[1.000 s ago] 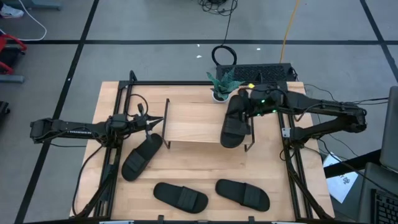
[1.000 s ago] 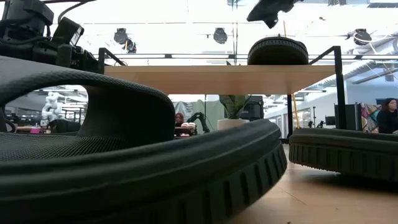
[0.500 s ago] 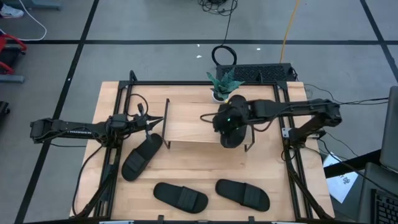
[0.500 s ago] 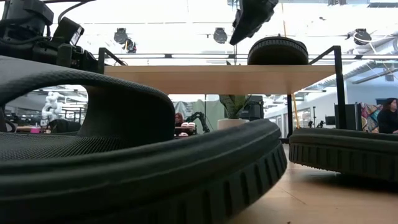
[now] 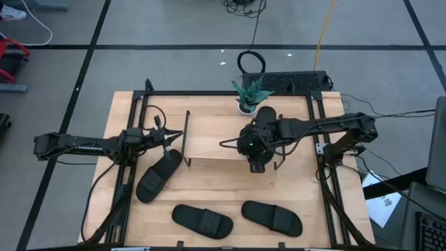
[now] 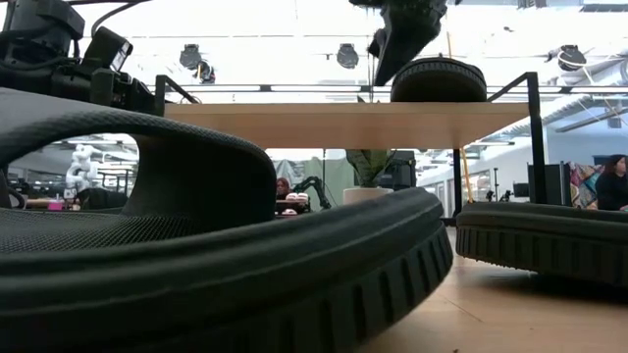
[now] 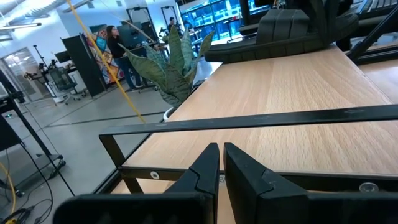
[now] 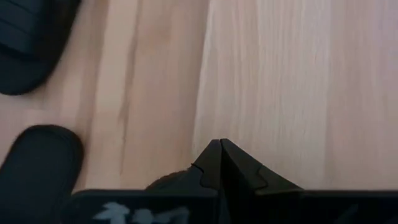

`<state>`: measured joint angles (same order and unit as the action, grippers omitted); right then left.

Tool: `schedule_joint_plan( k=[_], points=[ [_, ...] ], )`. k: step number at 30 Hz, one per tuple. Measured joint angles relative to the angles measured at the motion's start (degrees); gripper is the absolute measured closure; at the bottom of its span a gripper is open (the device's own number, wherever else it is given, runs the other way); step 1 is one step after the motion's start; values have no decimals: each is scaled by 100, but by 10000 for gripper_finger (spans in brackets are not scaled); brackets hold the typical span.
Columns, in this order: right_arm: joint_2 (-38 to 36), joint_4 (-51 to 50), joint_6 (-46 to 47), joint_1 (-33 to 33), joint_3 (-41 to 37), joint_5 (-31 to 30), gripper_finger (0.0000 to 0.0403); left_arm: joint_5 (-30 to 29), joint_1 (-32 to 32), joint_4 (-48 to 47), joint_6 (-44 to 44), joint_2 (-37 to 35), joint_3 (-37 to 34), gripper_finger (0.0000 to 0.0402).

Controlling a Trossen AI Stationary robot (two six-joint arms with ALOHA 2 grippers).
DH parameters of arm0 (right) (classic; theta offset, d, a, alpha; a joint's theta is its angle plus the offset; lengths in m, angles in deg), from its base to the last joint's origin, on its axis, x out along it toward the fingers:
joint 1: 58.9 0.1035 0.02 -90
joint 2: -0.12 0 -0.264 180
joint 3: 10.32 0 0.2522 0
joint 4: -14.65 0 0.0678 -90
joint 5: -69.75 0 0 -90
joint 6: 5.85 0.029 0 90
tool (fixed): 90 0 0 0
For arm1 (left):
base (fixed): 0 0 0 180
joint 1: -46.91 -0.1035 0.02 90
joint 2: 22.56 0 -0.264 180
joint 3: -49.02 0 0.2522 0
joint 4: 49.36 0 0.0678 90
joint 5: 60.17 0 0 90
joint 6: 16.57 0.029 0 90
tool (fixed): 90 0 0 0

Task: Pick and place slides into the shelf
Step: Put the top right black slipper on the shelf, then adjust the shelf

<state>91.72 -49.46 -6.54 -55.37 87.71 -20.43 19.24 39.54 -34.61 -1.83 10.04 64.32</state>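
The shelf (image 5: 212, 136) stands mid-table, a light board on a dark wire frame. One black slide (image 6: 439, 78) lies on the board's right end; in the high view my right arm covers most of it, and its far end (image 5: 259, 166) shows. My right gripper (image 6: 381, 78) is shut. It points down over the board, just left of that slide. Three more slides lie on the table (image 5: 159, 174) (image 5: 202, 220) (image 5: 272, 217). My left gripper (image 5: 175, 136) is shut and waits level at the shelf's left end.
A small potted plant (image 5: 249, 94) stands at the shelf's far edge. Dark frame rails (image 5: 132, 139) run along the table's left and right sides. The left half of the shelf board (image 7: 298, 93) is bare. In the low view one slide (image 6: 196, 245) fills the foreground.
My right gripper has swung from beyond the shelf's right far corner toward the table's left and near edge, across the slide on the board. It has tipped to point down and has come lower. That slide has stayed where it was.
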Motion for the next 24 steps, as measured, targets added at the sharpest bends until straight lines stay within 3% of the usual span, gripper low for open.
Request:
schedule_joint_plan(
  k=[12, 17, 24],
  points=[
    [-40, -283, 281, 167, 0, -54, 403, 2, 0, 0, -23, 0, -2, 371],
    [-102, 224, -85, 327, -9, -572, 403, 0, 0, 2, -22, 0, -2, 371],
    [-545, 746, -163, 468, -7, -586, 403, -35, 0, 63, 74, -4, -4, 371]
  ],
)
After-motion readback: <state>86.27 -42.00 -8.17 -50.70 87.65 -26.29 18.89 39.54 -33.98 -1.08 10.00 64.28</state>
